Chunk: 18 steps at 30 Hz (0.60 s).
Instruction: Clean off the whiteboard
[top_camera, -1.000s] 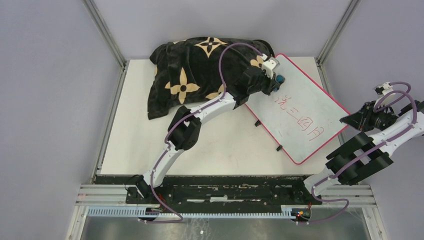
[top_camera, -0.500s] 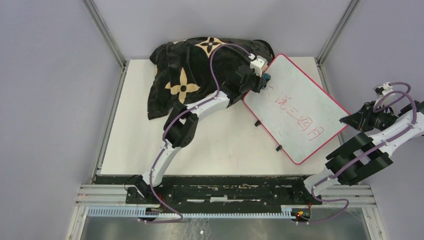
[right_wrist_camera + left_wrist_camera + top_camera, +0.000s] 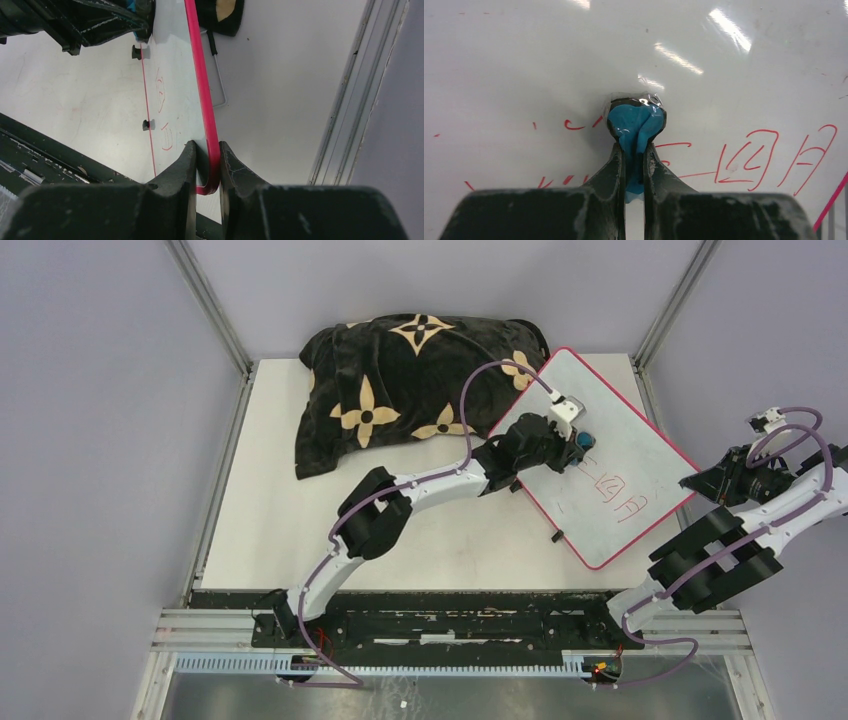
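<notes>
The whiteboard (image 3: 632,435) lies slanted at the table's right side, white with a red-pink rim (image 3: 202,100). Red handwritten marks (image 3: 612,496) remain on its lower half, and they show in the left wrist view as red marks (image 3: 751,161). My left gripper (image 3: 583,440) is over the board's middle, shut on a small blue eraser pad (image 3: 636,121) that presses on the white surface (image 3: 524,60). My right gripper (image 3: 209,150) is shut on the board's right corner, one finger on each side of the rim. In the top view that right gripper (image 3: 697,483) sits at the board's right corner.
A black pillow (image 3: 400,380) with tan flowers lies at the back, touching the board's upper left edge. Two small black clips (image 3: 556,536) stick out along the board's near left edge. Metal frame posts stand at both back corners.
My left gripper has swept with the blue pad from the board's upper left corner down and right to its middle. The red marks in the upper left are mostly gone, but small red bits remain. The right arm has not moved.
</notes>
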Tool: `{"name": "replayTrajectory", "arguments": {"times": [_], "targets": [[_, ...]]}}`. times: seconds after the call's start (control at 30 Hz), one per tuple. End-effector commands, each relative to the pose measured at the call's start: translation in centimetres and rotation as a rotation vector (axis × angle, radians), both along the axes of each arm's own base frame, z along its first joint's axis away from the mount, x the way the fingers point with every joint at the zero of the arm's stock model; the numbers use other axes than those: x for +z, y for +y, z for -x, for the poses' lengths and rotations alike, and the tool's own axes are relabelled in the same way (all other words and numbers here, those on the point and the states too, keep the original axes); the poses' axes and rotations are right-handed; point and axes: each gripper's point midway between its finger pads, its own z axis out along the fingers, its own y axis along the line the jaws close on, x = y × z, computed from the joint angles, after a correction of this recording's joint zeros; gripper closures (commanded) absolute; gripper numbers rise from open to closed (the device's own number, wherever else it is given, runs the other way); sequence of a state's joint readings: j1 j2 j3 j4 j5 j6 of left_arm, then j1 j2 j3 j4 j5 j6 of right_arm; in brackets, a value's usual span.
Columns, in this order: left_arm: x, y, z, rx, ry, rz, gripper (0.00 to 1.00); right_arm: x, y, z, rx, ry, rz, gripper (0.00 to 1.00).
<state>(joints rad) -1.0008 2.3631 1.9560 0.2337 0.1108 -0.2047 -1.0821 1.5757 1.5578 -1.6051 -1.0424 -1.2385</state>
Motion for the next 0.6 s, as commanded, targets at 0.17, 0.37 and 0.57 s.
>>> {"name": "replayTrajectory", "arguments": {"times": [0.17, 0.37, 0.57], "targets": [[-0.1, 3.5, -2.7, 0.072, 0.056, -0.003, 0.97, 0.1, 3.0, 2.5, 0.056, 0.077, -0.025, 0.99], [-1.6, 8.2, -8.0, 0.217, 0.048, -0.046, 0.97, 0.1, 3.0, 2.4, 0.056, 0.078, -0.031, 0.99], [-1.1, 10.7, -11.8, 0.309, 0.014, -0.067, 0.97, 0.0, 3.0, 2.5, 0.059, 0.080, -0.024, 1.00]]}}
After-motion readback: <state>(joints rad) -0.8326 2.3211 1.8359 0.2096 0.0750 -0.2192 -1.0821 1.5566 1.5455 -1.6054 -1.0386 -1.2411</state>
